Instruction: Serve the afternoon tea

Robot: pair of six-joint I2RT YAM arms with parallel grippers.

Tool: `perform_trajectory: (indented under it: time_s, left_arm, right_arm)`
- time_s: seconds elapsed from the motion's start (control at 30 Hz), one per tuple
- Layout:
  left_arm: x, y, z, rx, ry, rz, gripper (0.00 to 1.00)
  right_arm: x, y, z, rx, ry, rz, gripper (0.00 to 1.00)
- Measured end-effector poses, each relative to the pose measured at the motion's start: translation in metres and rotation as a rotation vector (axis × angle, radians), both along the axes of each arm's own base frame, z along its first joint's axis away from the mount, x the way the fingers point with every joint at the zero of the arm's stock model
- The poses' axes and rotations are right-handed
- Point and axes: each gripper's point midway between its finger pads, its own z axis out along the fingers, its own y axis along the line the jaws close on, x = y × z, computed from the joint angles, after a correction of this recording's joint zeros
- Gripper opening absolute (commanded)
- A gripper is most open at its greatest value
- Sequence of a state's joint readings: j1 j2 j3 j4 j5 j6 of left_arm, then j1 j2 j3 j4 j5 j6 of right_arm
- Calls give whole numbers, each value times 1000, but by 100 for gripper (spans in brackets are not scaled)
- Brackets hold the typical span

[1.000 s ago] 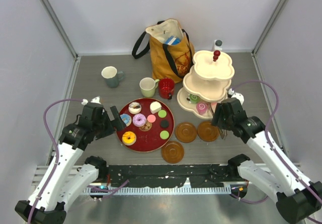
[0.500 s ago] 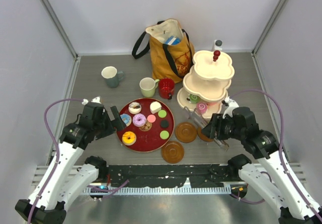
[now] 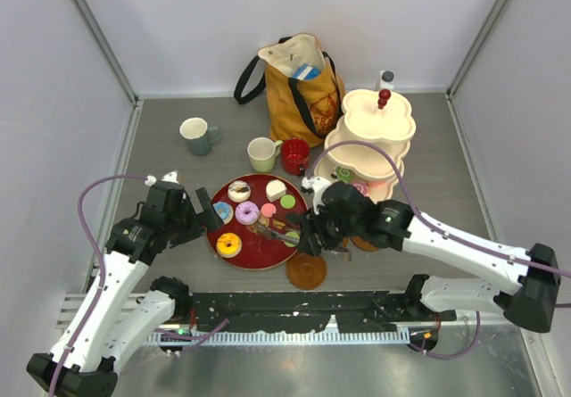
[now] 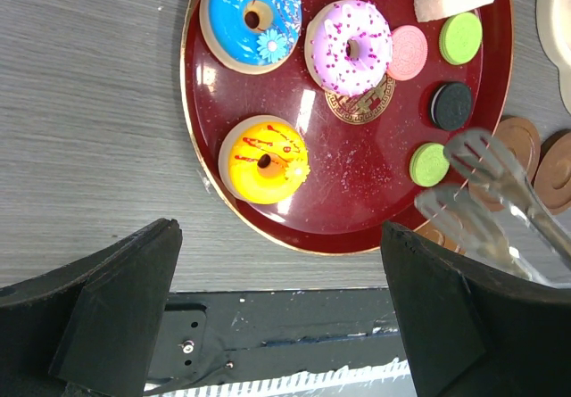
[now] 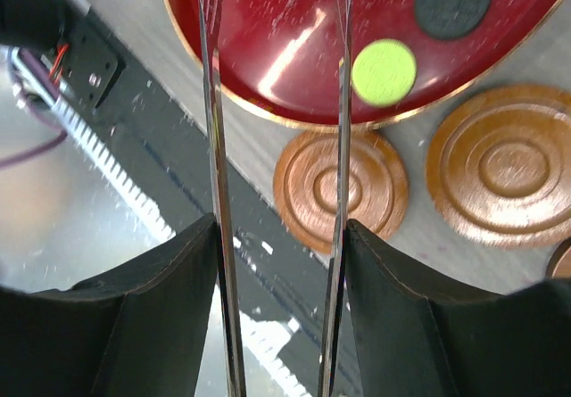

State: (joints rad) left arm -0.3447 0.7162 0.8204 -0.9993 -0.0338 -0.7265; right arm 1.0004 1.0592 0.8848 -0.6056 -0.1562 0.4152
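Now changed: the right arm (image 3: 455, 241) has swung over to the red tray (image 4: 357, 183); a moment ago it was off to the tray's right, by the stand.
Right end effector (image 5: 279, 221): closed on a pair of metal tongs (image 4: 486, 161); the two tong blades are apart with nothing between them.
Tong tips: over the right part of the red tray, near a green macaron (image 5: 384, 71); I cannot tell if they touch it.
Left end effector (image 4: 278, 229): same spot as before, at the near-left edge of the tray, fingers wide apart, holding nothing.
Sweets: on the red tray as before, with the yellow donut (image 4: 265, 159), blue donut (image 4: 252, 18), pink donut (image 4: 350, 45) and black macaron (image 4: 451, 104).
Brown saucers (image 5: 339, 187): on the surface (image 3: 161, 147), just right of the tray and in front of it.
Mugs: grey-green mug (image 3: 194, 134), pale green mug (image 3: 261, 153) and red mug (image 3: 294, 154), all behind the tray.
Cream stand (image 3: 379, 116): behind and right of the tray, with little roll cakes on its lowest tier.
Yellow bag (image 3: 299, 85): behind the tray, past the mugs.
In the way: from above, the right arm lies over two saucers and part of the stand's lowest tier.
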Motion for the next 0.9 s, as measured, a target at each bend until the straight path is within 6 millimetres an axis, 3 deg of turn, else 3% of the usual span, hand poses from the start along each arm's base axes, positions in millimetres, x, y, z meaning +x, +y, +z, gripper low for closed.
perform_trajectory:
  time_s: [0.3, 0.47, 0.7, 0.9]
  left_arm:
    - [0, 0, 0, 0, -1, -1, 100]
    - [0, 0, 0, -1, -2, -1, 100]
    - [0, 0, 1, -3, -6, -1, 100]
    - [-1, 0, 3, -6, -14, -2, 100]
  right_arm:
    - [58, 45, 10, -65, -106, -70, 60]
    - [91, 60, 17, -118, -177, -134, 61]
    - [115, 62, 4, -241, -198, -200, 61]
    - [121, 44, -14, -366, -185, -291, 63]
